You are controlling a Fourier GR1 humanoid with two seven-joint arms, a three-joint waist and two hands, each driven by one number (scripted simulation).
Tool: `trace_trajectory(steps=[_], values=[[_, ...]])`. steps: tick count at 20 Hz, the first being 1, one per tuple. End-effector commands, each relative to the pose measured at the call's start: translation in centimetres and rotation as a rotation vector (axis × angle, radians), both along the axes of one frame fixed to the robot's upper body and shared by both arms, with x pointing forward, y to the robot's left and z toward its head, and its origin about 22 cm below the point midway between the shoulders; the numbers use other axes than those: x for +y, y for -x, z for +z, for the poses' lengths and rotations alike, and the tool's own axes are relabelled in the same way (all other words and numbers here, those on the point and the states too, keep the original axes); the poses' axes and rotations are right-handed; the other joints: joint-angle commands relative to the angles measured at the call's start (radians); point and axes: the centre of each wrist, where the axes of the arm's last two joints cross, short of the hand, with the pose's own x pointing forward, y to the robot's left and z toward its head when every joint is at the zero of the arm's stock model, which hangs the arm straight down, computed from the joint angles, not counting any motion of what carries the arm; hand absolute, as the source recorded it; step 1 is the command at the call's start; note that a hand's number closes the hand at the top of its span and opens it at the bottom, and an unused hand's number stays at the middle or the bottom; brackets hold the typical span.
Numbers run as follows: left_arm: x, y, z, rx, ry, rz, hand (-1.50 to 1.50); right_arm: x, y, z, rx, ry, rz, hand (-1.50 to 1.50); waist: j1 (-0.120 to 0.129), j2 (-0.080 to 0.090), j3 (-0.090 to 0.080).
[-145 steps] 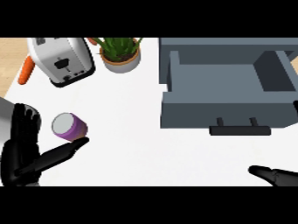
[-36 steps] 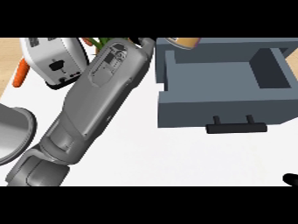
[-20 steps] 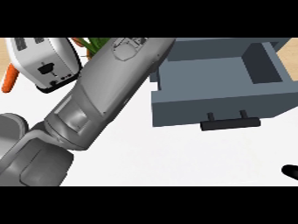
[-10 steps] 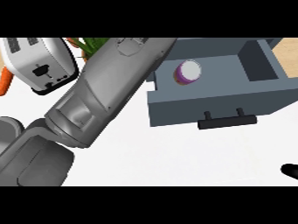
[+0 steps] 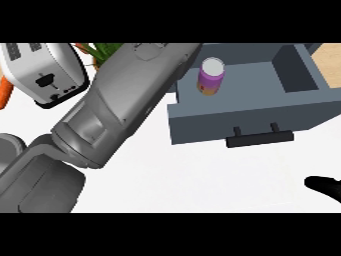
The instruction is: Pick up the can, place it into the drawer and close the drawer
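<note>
The purple can (image 5: 211,76) with a white top stands upright inside the open grey drawer (image 5: 254,112), near its left wall. A black handle (image 5: 260,137) sits on the drawer's front panel, which faces me. My left forearm (image 5: 121,105) stretches from the lower left up to the drawer's left edge. Its hand lies beyond the picture's top and does not show, and nothing touches the can. Only a black part of my right hand (image 5: 337,191) shows at the lower right corner, low over the counter and apart from the drawer.
A white toaster (image 5: 44,75) stands at the back left with an orange carrot (image 5: 3,95) beside it. Green plant leaves (image 5: 103,50) peek out behind my left forearm. White counter (image 5: 202,175) lies in front of the drawer.
The can, earlier on the counter by my left hand, now stands in the drawer. It came into view there half a second ago. My left forearm has stayed left of it.
</note>
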Motion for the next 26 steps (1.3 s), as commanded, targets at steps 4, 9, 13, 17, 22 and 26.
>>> trace_trajectory(steps=[4,9,13,17,22,26], values=[[-0.1,-0.1,0.8,0.012,0.069,-0.010,-1.50,0.8,-2.0,0.1,-0.043,0.251,-0.012,-1.50,0.027,0.000,-0.001],[-0.5,0.2,1.4,-0.008,0.095,-0.006,-1.50,3.1,-4.2,-0.2,-0.055,0.436,-0.043,-1.50,0.042,-0.004,-0.002],[0.0,-0.1,0.2,-0.031,0.073,0.009,-1.50,4.7,-5.8,-2.5,-0.052,0.542,-0.021,-1.50,0.040,-0.003,-0.001],[0.3,-0.3,0.0,-0.038,0.041,0.012,-1.50,4.7,-9.2,-3.2,0.001,0.656,-0.061,-1.50,0.084,-0.010,-0.002],[0.1,-0.2,0.5,-0.003,0.060,-0.023,-1.50,6.6,-11.8,-7.0,0.015,0.781,-0.086,-1.50,0.099,-0.015,-0.002],[0.7,-0.4,0.4,-0.004,0.083,-0.040,-1.50,7.4,-14.4,-10.1,0.007,0.852,-0.086,-1.50,0.127,-0.017,-0.002]])
